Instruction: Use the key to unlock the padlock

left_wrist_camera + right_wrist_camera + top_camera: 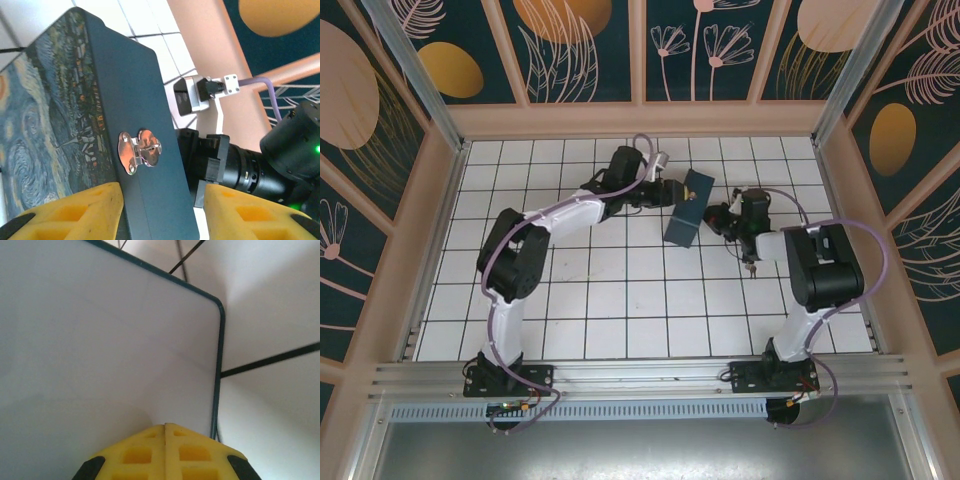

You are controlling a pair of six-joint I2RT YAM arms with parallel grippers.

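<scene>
The left arm rises from its base at the near left, folds at the elbow and stretches right across the white tiled floor to the far middle. There the left gripper meets the left side of the box. The box is dark blue and sits at a slant.

In the left wrist view the yellow fingers stand wide apart, with the box's narrow dark side running between them. One finger sits at the painted swirl face. The other is just beside the plain edge, with a thin gap showing, so the gripper is spread around the box and is not seen pinching it. A small metal latch lies flat on that dark side.

The right arm climbs from the near right base, bends at its black elbow and turns left, bringing the right gripper to the opposite side of the box. In the right wrist view its two yellow fingers are pressed tight together, and nothing can be seen between them. They point at a pale flat face of the box just ahead; I cannot tell whether the tips touch it.

A small light metal thing shows just on the near side of the right wrist. It is too small to tell whether it is the key.
</scene>
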